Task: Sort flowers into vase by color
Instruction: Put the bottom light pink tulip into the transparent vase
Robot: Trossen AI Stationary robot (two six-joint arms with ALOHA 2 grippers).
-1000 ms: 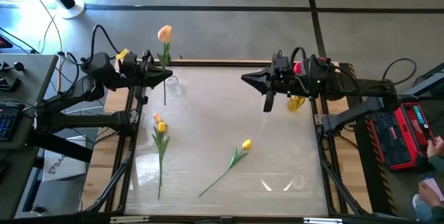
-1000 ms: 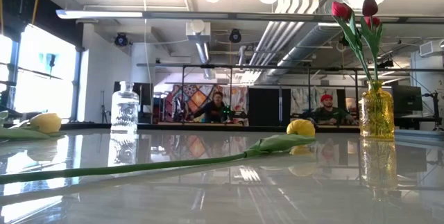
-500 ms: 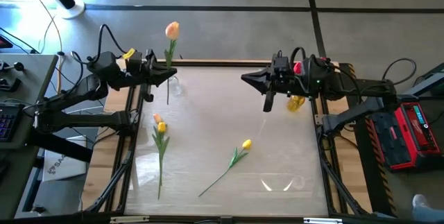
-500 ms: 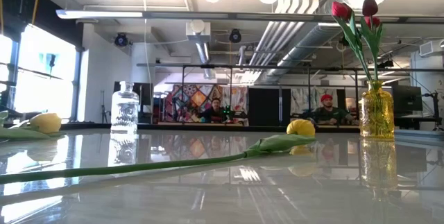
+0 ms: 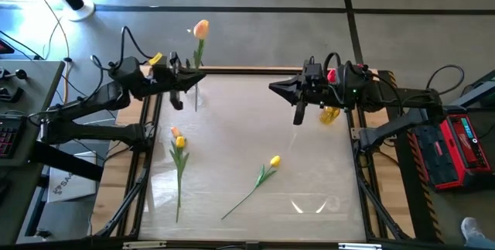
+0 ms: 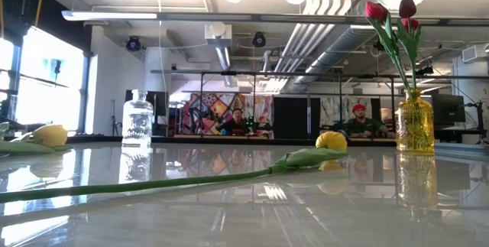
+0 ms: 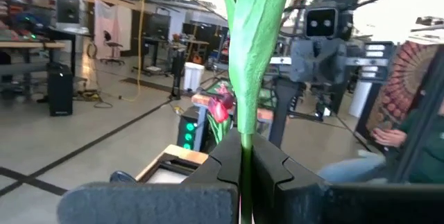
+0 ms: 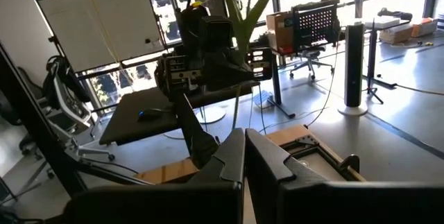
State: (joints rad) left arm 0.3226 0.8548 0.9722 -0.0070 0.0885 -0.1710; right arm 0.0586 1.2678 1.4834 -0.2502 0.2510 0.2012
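My left gripper [image 5: 193,80] hovers high over the table's far left corner, shut on an orange tulip [image 5: 201,29] that stands upright. The clear glass vase [image 6: 137,120] stands on the table below it. My right gripper [image 5: 273,87] waits shut and holding nothing, high above the far right part, beside the yellow vase [image 6: 416,126] that holds red and maroon tulips [image 6: 376,11]. A yellow-orange pair of tulips [image 5: 179,138] lies flat at the left. One yellow tulip [image 5: 274,160] lies near the middle, stem toward the near edge. My left gripper pinches the orange tulip's green stem [image 7: 244,156] between its two fingers, just below the leaf [image 7: 253,50]. The fingers come level from the table's left and lie across the stem. The tulip is lifted clear and upright, with its head above the fingers and the lower stem [image 5: 196,104] hanging below.
Wooden rails [image 5: 147,165] frame the white table top. Beyond the table are desks, cables at the left, a red case [image 5: 445,153] at the right, and people seated far back in the room [image 6: 359,121]. The near right part of the table top [image 5: 317,196] holds only reflections.
My left gripper has carried the orange tulip toward the table's right, keeping it upright and shut in the fingers. The tulip's head has shifted right and slightly toward the far edge. My right arm and the flowers on the table have stayed put.
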